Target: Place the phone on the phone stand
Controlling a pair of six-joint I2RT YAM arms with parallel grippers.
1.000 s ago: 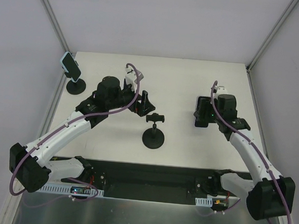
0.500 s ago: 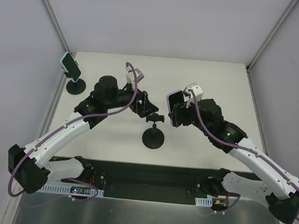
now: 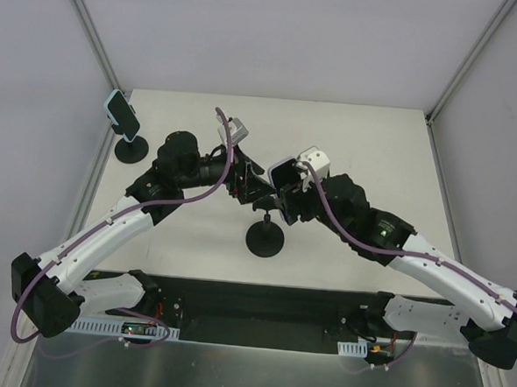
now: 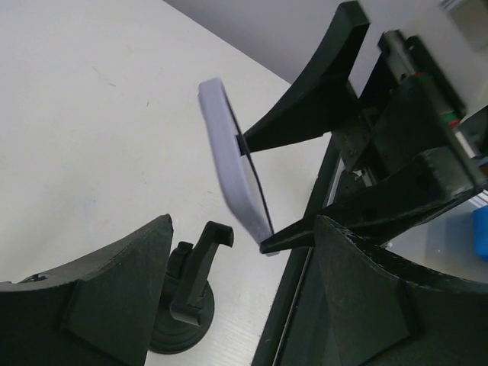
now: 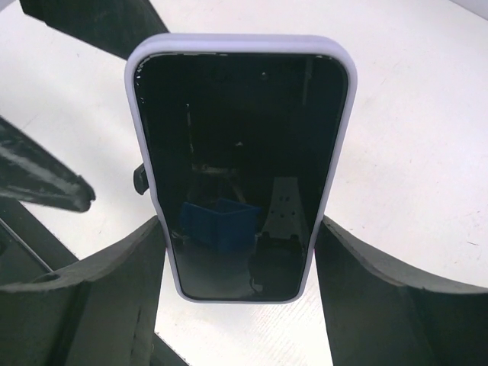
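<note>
This looks like a robotics laboratory, more exactly a small test cell: a plain white tabletop (image 3: 376,139) is closed in by pale blank walls (image 3: 277,37) with bare metal frame bars (image 3: 86,25) at the corners. The left arm (image 3: 107,232) and the right arm (image 3: 438,270) are bolted to a black base rail (image 3: 260,315) at the near edge, with loose purple cables (image 3: 25,306) and open circuit boards (image 3: 136,329) beside the bases. A black phone stand (image 3: 264,238) stands on the tabletop like a simple test prop
</note>
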